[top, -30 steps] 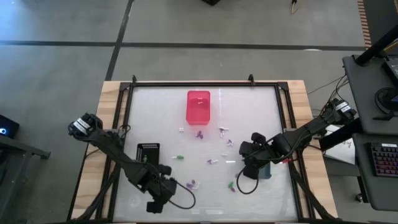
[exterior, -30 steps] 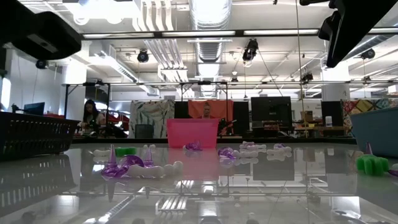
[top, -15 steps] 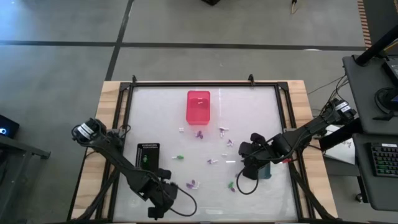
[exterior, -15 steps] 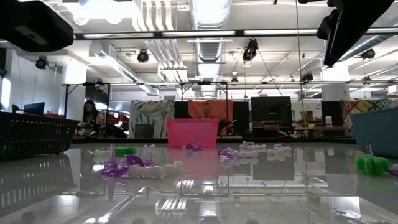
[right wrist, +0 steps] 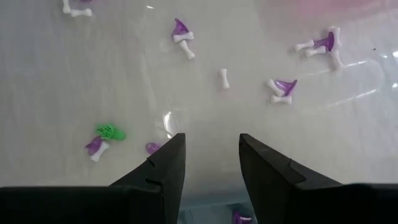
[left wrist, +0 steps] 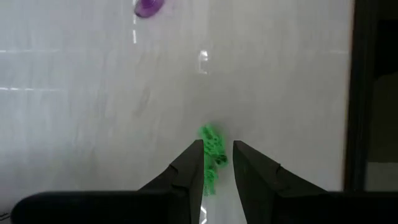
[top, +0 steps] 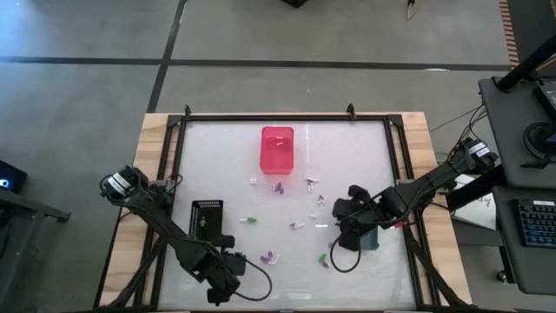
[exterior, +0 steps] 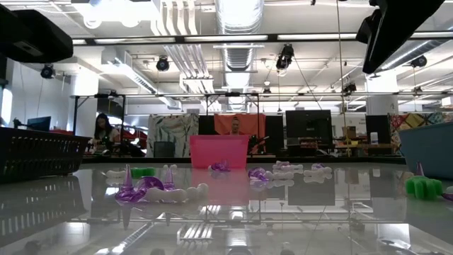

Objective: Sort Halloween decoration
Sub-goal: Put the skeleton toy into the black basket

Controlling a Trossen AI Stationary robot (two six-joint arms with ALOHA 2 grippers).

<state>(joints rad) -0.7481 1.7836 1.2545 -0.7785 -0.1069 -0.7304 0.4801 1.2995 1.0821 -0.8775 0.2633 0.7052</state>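
Note:
Small green, purple and white Halloween decoration pieces (top: 295, 224) lie scattered on the table's middle; from the low view they show as purple (exterior: 138, 190) and green (exterior: 425, 185) bits. My left gripper (top: 224, 280) hangs over the near left part of the table, part open above one green piece (left wrist: 213, 149). My right gripper (top: 341, 238) hovers open beside the grey-blue bin (top: 371, 238), nothing between its fingers (right wrist: 210, 138). A loose green piece (right wrist: 111, 131) lies ahead of it. My left gripper has the green piece (left wrist: 214, 167) below its two fingers, which point steeply down. The piece lies past the fingertips. It is on the table.
A pink bin (top: 277, 148) stands at the far middle. A black bin (top: 206, 216) sits at the left, next to my left arm. The grey-blue bin holds a purple piece (right wrist: 239, 218). A raised black frame (top: 287, 116) borders the table.
My left gripper has turned and tipped a little over the near left part of the table, with nothing between its fingers. My right arm has stayed where it was.

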